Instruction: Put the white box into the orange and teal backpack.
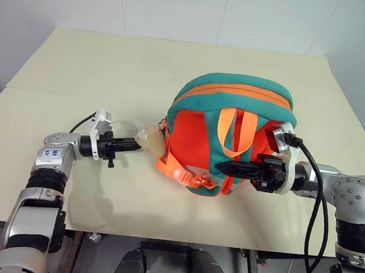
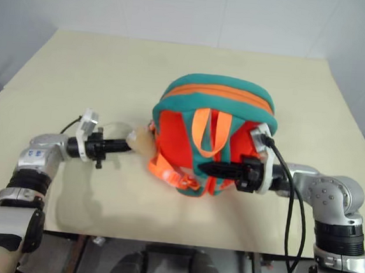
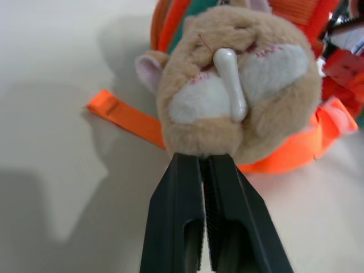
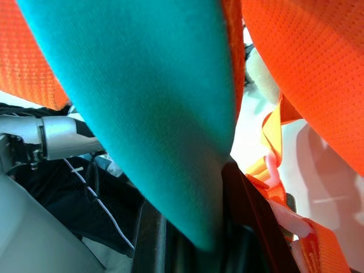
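Gripping a teal strap [image 4: 170, 114] with my right gripper [image 1: 226, 168], my nearly closed left gripper [image 1: 130, 145] just beside the plush charm [image 1: 150, 138], the orange and teal backpack [image 1: 231, 125] stands between them.

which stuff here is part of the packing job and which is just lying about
Part of the job:
- backpack, upright on the table
- left gripper, fingertips at the plush charm
- right gripper, at a teal strap

Just lying about:
- table
- black cable on the right arm

The white box is not among what I can see.
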Controlling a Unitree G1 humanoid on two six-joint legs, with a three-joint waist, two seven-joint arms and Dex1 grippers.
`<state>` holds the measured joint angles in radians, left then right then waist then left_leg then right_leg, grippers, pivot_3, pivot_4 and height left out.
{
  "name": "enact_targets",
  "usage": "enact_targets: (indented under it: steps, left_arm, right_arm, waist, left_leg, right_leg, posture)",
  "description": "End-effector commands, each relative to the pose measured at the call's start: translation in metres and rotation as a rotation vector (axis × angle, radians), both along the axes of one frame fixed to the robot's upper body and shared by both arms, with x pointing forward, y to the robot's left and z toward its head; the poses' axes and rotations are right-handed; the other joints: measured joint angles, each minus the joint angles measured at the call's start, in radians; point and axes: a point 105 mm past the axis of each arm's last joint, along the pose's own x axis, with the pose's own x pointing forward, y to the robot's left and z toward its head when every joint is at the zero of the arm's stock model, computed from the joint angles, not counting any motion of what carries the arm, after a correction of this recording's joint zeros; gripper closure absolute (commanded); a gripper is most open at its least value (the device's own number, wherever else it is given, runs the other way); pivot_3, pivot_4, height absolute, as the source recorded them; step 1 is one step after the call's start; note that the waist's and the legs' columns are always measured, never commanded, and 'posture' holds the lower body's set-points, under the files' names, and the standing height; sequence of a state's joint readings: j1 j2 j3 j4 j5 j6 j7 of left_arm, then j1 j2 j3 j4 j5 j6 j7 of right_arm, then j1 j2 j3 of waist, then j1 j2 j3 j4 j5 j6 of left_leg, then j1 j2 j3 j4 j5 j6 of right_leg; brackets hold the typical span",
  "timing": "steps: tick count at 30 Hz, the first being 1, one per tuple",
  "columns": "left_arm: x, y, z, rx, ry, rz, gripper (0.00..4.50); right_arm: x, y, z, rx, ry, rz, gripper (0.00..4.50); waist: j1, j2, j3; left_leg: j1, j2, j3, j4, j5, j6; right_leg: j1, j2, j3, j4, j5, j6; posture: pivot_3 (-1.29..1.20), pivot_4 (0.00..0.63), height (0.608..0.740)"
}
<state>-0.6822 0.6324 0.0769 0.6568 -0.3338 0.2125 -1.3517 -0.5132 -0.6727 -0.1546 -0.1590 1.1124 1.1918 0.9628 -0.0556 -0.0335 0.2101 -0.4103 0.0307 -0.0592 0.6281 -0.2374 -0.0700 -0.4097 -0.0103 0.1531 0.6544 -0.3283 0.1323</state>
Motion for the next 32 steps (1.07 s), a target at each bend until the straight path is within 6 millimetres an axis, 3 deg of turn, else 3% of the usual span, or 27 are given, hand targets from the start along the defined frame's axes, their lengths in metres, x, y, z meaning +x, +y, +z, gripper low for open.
enact_targets:
  steps: [1,6,9,11,15,21,26,32]
  left_arm:
    - [-0.022,0.006,0.029,0.018,-0.129,-0.019,3.11]
    - [-0.052,0.0,0.03,0.015,-0.167,-0.009,1.51]
    - [-0.056,-0.002,0.035,-0.005,-0.215,0.021,0.59]
    - [-0.063,-0.004,0.038,-0.035,-0.216,0.024,0.03]
    - [-0.074,-0.01,0.044,-0.075,-0.225,0.005,0.03]
    - [-0.085,-0.014,0.058,-0.137,-0.25,0.022,0.03]
    - [-0.091,-0.006,0.044,-0.068,-0.226,0.03,0.03]
    - [-0.089,-0.007,0.045,-0.069,-0.241,0.037,0.03]
  right_arm:
    - [-0.006,-0.017,0.024,0.009,-0.112,-0.058,2.75]
    - [-0.013,-0.035,0.019,-0.131,-0.256,-0.153,1.04]
    - [-0.011,-0.046,0.018,-0.152,-0.325,-0.228,0.04]
    - [-0.01,-0.059,0.015,-0.169,-0.328,-0.288,0.0]
    - [-0.017,-0.087,-0.005,-0.339,-0.378,-0.339,0.0]
    - [-0.013,-0.115,-0.009,-0.418,-0.503,-0.46,0.0]
    - [-0.011,-0.12,-0.019,-0.473,-0.522,-0.457,0.0]
    - [-0.001,-0.119,-0.023,-0.48,-0.528,-0.45,0.0]
  waist:
    - [-0.002,0.0,0.0]
    - [0.003,0.0,0.0]
    - [0.005,0.0,0.0]
    - [0.003,0.0,0.0]
    - [0.001,0.0,0.0]
    - [-0.005,0.0,0.0]
    - [-0.004,0.0,0.0]
    - [-0.003,0.0,0.0]
  left_leg:
    - [0.0,0.0,0.0,-0.001,0.0,0.0]
    - [0.001,0.001,0.0,-0.003,0.0,0.0]
    - [0.0,0.0,0.0,-0.001,0.0,0.0]
    - [0.001,0.0,0.001,0.0,0.0,0.0]
    - [0.004,0.0,0.003,-0.001,0.0,0.0]
    - [0.005,0.0,0.005,-0.001,0.0,0.001]
    - [0.006,0.0,0.006,-0.002,0.0,0.001]
    - [0.006,0.0,0.007,0.0,0.0,0.002]
  right_leg:
    - [-0.001,0.0,0.0,0.0,0.0,0.0]
    - [0.0,-0.001,-0.001,-0.001,-0.001,-0.001]
    - [0.0,-0.001,-0.001,-0.002,-0.001,-0.001]
    - [0.001,-0.001,0.0,-0.002,0.0,0.0]
    - [0.005,0.0,0.002,-0.006,0.0,0.0]
    - [0.006,0.0,0.004,-0.008,0.001,0.001]
    - [0.008,0.0,0.004,-0.01,0.001,0.001]
    - [0.009,0.0,0.006,-0.012,-0.001,-0.002]
  posture:
    - [0.0,0.15,0.74]
    - [0.0,0.15,0.74]
    - [0.0,0.15,0.74]
    - [0.0,0.15,0.74]
    - [0.0,0.15,0.74]
    - [0.0,0.15,0.74]
    - [0.0,0.15,0.74]
    - [0.0,0.15,0.74]
